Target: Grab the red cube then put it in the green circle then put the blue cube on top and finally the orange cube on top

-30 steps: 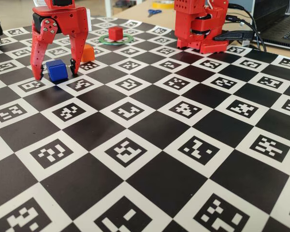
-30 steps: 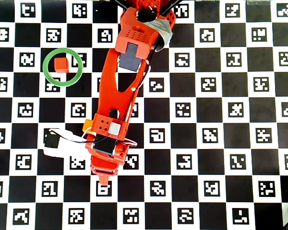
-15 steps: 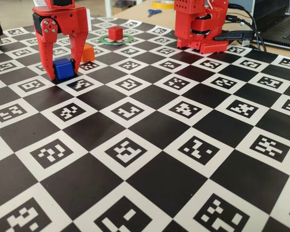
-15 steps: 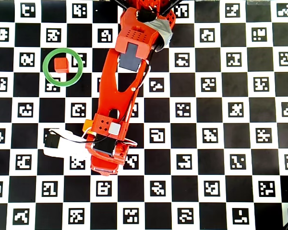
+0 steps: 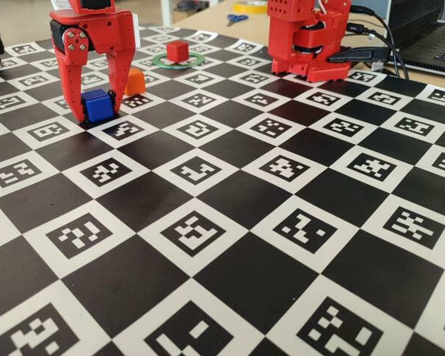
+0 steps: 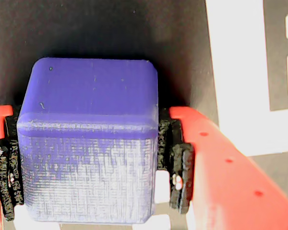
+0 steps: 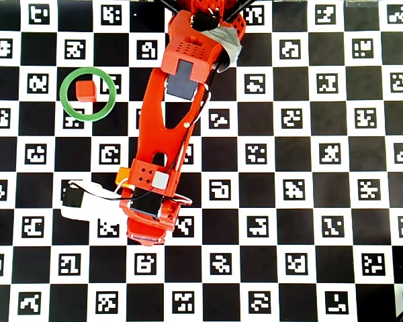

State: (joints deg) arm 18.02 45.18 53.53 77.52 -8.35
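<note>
The red cube (image 5: 177, 50) is sitting inside the green circle (image 5: 195, 62) at the far side of the checkered mat (image 5: 282, 222), so the first stage looks done, and now it's the blue cube (image 5: 98, 104) in play. The gripper (image 5: 98, 111) is down on the mat with the blue cube right between its two red fingers, dead centre. From the wrist view the blue cube (image 6: 89, 139) fills the gap: black pads (image 6: 181, 177) sit against its sides, left and right, fingers narrowed to just the cube's width, pinching it or a hair off. Whether it has left the mat I cannot tell; in the fixed view it looks to be resting on the surface. The orange cube (image 5: 135, 81) waits just behind the gripper, near but apart. The key relation for the carry: in the fixed view the green circle lies beyond and to the right of the gripper; in the overhead view the green circle (image 7: 66, 104) is up and left of the arm's (image 7: 162, 134) tip. The cube must go high enough to clear the red cube before settling on it.
</note>
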